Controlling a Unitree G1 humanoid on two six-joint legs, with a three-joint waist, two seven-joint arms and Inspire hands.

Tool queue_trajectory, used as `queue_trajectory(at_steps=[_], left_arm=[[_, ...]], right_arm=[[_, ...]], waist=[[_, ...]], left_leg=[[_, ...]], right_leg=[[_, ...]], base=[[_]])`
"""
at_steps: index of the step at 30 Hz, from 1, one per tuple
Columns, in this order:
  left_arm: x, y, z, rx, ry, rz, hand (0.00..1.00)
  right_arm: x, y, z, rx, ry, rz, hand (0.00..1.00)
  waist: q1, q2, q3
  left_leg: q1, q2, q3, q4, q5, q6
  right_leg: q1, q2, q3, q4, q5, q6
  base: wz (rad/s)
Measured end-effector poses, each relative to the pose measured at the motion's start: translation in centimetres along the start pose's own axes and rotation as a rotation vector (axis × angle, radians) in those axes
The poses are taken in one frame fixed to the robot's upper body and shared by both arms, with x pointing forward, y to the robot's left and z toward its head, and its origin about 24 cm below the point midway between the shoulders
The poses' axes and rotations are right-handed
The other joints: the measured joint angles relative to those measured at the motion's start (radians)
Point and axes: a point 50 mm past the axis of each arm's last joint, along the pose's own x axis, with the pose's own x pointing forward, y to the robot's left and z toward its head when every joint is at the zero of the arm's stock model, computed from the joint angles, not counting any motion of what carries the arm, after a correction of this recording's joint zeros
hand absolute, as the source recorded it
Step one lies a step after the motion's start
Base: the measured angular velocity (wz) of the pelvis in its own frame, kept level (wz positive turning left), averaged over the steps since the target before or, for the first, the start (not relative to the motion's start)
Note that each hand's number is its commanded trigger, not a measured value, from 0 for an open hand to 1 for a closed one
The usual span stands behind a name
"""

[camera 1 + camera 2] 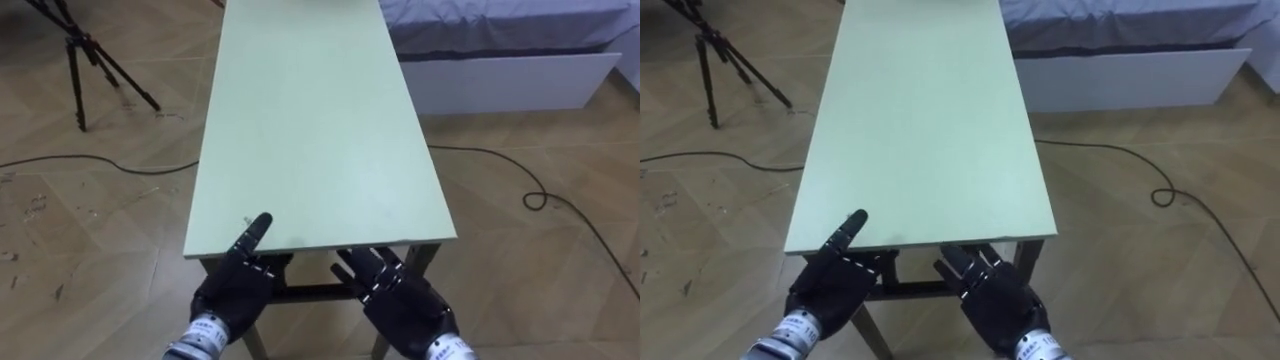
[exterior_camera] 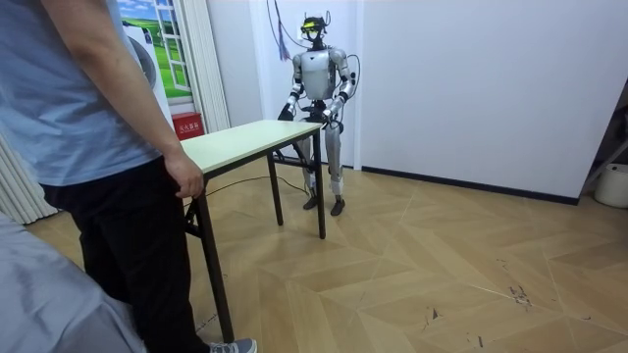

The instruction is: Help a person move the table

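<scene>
Wooden flooring point(image 1: 100, 250) runs under a long table point(image 1: 310, 120) with a pale green top and dark legs. The robot stands at the table's near short edge. Its left hand point(image 1: 238, 285) reaches over that edge near the left corner; whether it grips I cannot tell. Its right hand point(image 1: 400, 300) sits just below the edge by the right corner, fingers point(image 1: 352, 266) straight and spread. At the far short edge a person's hand point(image 2: 183, 176) rests on a corner. A tripod point(image 1: 85, 55) and a bed point(image 1: 500, 80) flank the far end.

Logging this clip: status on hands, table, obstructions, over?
Left hand at table near edge, right hand open beside it. Person holds far end. Bed close alongside, cable on floor.
</scene>
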Motion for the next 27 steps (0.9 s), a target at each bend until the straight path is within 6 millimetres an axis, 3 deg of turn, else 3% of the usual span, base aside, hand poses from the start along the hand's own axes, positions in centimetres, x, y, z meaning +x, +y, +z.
queue_trajectory(at_steps=[16,27], left_arm=[[1.0,-1.0,0.2,-0.073,0.046,0.021,0.0],[1.3,-1.3,0.4,-0.118,0.031,0.06,0.0]], right_arm=[[0.7,0.0,1.9,0.184,-0.071,-0.099,0.0],[0.9,0.1,2.5,0.272,-0.142,-0.126,0.0]], waist=[[0.042,-0.008,0.0031],[0.045,-0.003,0.0003]], left_leg=[[0.004,0.001,-0.007,0.006,0.0,0.0],[0.002,0.003,0.015,0.008,0.001,0.0]], right_leg=[[0.006,0.001,0.0,0.0,0.001,-0.001],[-0.002,0.003,0.016,0.002,0.003,-0.005]], base=[[0.0],[-0.05]])
